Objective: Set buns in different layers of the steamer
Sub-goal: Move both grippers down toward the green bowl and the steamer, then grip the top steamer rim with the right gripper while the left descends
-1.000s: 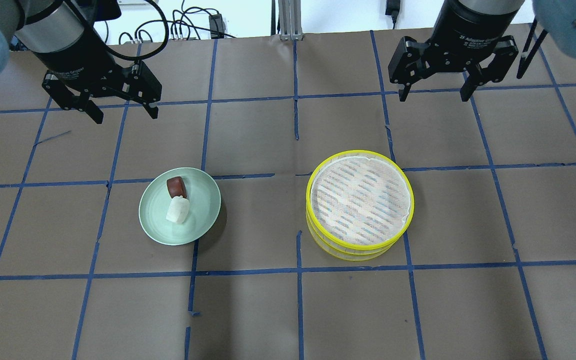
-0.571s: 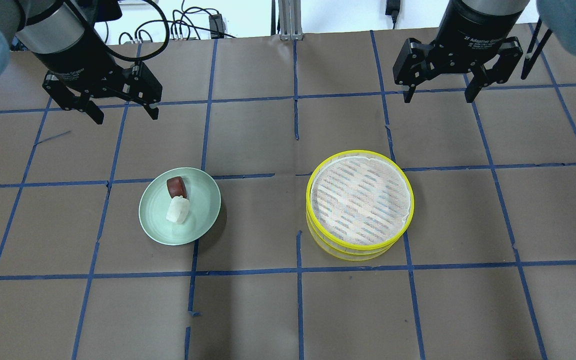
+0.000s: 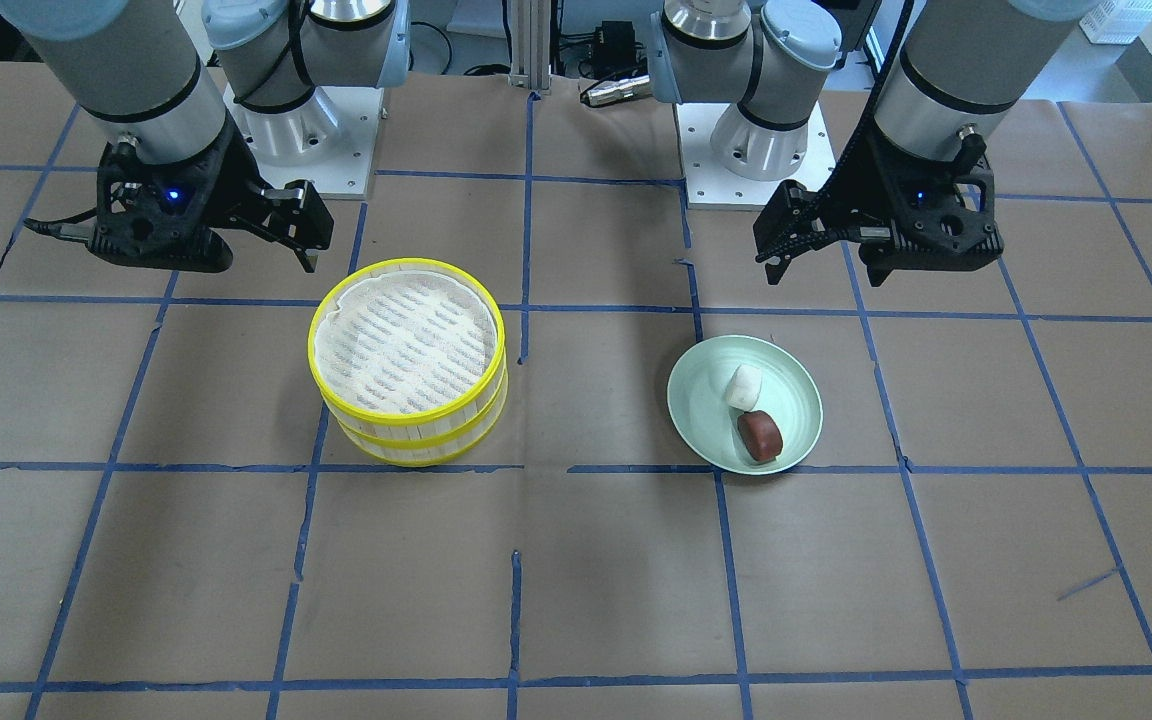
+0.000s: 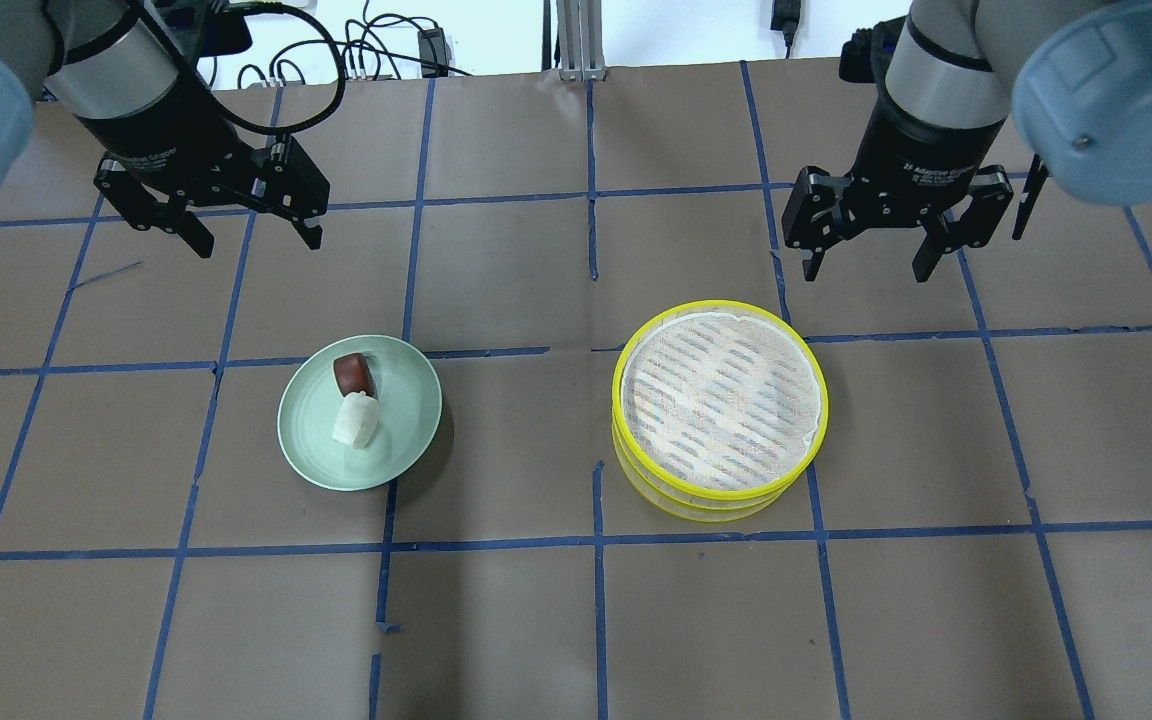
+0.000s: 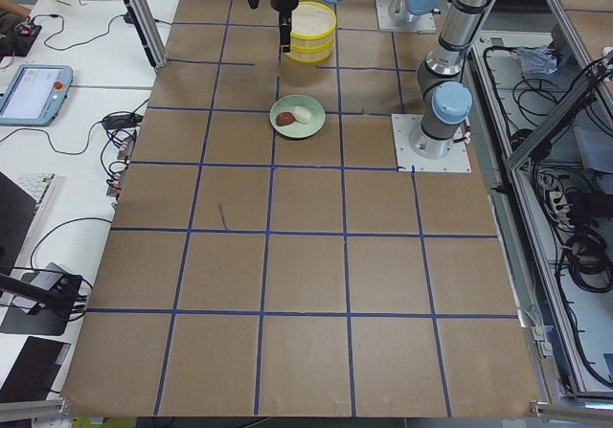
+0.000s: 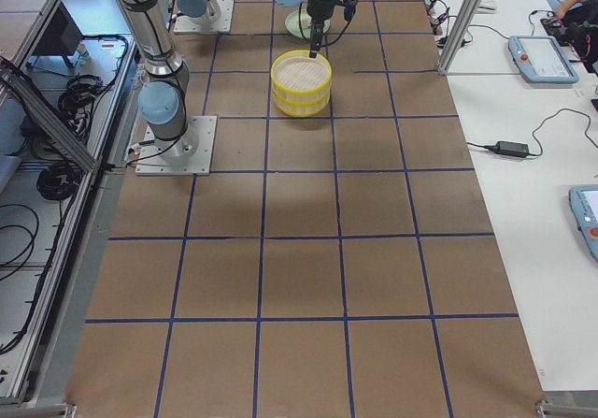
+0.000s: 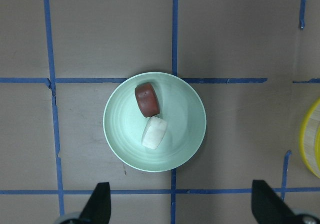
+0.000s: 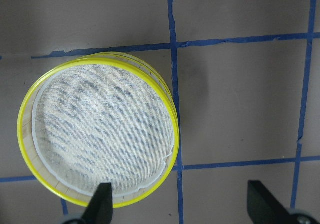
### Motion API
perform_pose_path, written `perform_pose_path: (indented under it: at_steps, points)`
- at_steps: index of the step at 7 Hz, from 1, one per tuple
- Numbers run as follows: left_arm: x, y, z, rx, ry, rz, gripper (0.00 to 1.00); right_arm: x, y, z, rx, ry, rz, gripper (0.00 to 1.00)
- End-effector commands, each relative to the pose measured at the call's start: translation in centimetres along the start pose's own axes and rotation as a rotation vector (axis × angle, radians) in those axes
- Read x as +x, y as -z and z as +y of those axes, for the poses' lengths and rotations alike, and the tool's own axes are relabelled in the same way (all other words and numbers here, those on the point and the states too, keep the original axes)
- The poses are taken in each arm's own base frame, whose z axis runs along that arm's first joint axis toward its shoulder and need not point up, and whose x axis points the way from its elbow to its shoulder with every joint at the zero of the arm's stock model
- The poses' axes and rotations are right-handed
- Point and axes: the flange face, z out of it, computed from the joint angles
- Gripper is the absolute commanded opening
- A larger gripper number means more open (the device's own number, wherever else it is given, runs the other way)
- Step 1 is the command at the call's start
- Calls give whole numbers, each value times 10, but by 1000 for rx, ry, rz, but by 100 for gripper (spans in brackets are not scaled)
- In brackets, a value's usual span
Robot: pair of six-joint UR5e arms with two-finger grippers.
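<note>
The white bun (image 4: 356,420) and the reddish-brown bun (image 4: 352,373) lie side by side, touching, on a pale green plate (image 4: 411,415). The left wrist view shows both, brown bun (image 7: 147,99) and white bun (image 7: 154,132). The two-tier steamer (image 4: 617,400) with yellow rims stands to the plate's right; its top liner is bare. It also shows in the right wrist view (image 8: 173,129). My left gripper (image 4: 258,246) is open and empty, raised behind the plate. My right gripper (image 4: 867,276) is open and empty, raised behind the steamer's right side.
The table (image 4: 576,620) is covered in brown paper with a grid of blue tape. Both robot bases (image 3: 756,150) stand at the table's robot-side edge. Cables (image 4: 376,50) lie beyond the far edge.
My right gripper has moved toward the steamer, closer to its far rim. My left gripper has stayed in place. Both stay open; buns and steamer have not moved.
</note>
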Motion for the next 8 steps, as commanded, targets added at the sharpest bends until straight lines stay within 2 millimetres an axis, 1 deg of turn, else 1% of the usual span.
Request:
perform_pose_path:
  at_steps: [1,2,3,4,5,6,7,8]
  points:
    - [5,3,0,15,-2,43,100,9,-84,2,37,-18,-10,94]
    - [-5,-8,-2,-5,19,44,100,10,-128,8,90,-18,-14,94]
    - [-9,-40,-7,-30,30,35,100,11,-158,17,115,-13,-14,94]
    - [-16,-80,-15,0,39,0,100,11,-169,19,121,-12,-14,92]
    - [-19,-118,-24,31,46,-16,100,11,-169,19,122,-9,-11,92]
    - [-20,-151,-40,42,47,-11,100,11,-168,18,123,-9,-10,79]
    - [-19,-187,-54,3,68,-2,100,11,-168,18,125,-7,-10,63]
    - [-20,-213,-55,-39,75,-3,100,12,-167,18,126,-15,-10,37]
